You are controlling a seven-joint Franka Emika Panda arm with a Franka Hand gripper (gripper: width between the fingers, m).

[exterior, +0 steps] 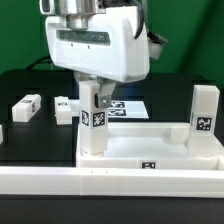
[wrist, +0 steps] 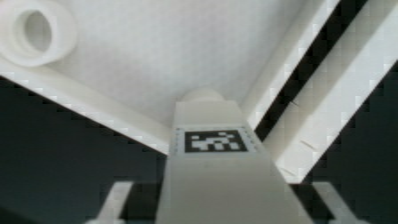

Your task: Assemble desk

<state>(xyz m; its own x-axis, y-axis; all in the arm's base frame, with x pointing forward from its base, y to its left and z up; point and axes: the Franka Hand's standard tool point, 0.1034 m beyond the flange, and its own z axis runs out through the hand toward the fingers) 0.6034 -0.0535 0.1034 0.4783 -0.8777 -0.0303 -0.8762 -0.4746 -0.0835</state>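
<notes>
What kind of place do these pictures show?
Most likely a robotics lab test bench. A gripper holds a tagged white leg, a marker board lies on the black table, and the backdrop is plain green.

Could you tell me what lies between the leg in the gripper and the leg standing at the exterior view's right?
In the exterior view, only the desk top's bare floor separates the held leg from the standing leg; the marker board lies behind.
</notes>
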